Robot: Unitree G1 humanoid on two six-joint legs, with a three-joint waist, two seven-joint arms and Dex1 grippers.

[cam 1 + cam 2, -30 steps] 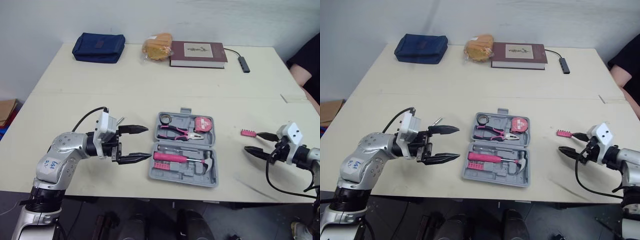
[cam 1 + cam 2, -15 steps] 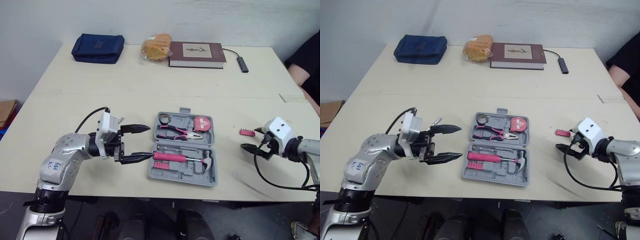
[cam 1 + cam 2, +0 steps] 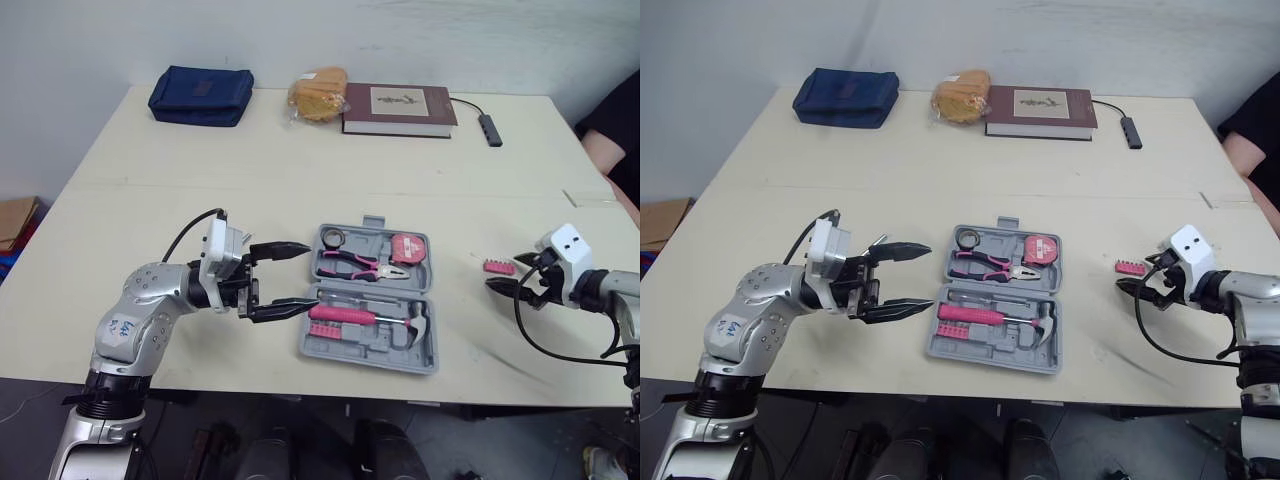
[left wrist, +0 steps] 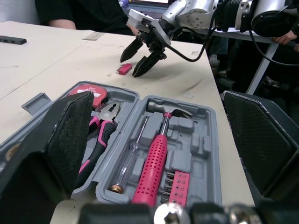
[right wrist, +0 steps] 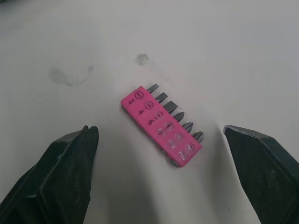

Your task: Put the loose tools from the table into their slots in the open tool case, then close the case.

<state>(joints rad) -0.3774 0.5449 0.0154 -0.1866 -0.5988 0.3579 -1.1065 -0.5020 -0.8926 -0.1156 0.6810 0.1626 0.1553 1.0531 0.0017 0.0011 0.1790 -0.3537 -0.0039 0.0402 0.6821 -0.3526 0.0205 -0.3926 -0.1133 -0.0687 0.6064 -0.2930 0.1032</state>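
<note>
The grey tool case (image 3: 372,300) lies open mid-table, holding pink pliers (image 3: 352,265), a tape measure (image 3: 406,248), a pink-handled hammer (image 3: 360,316) and a bit rack (image 4: 175,185). A loose pink bit holder (image 3: 498,267) (image 5: 160,125) lies on the table to the case's right. My right gripper (image 3: 514,273) (image 4: 141,55) is open just right of the bit holder, fingers either side of its line, not touching it. My left gripper (image 3: 296,275) is open at the case's left edge, its lower finger (image 3: 285,308) near the hammer handle.
At the table's far edge sit a blue pouch (image 3: 200,95), a bagged bun (image 3: 316,92), a dark red book (image 3: 400,108) and a USB hub with cable (image 3: 486,126). A person's arm (image 3: 610,125) shows at the right edge.
My left gripper has crept right, up to the case's left edge. My right gripper has closed in on the pink bit holder and swung to face it.
</note>
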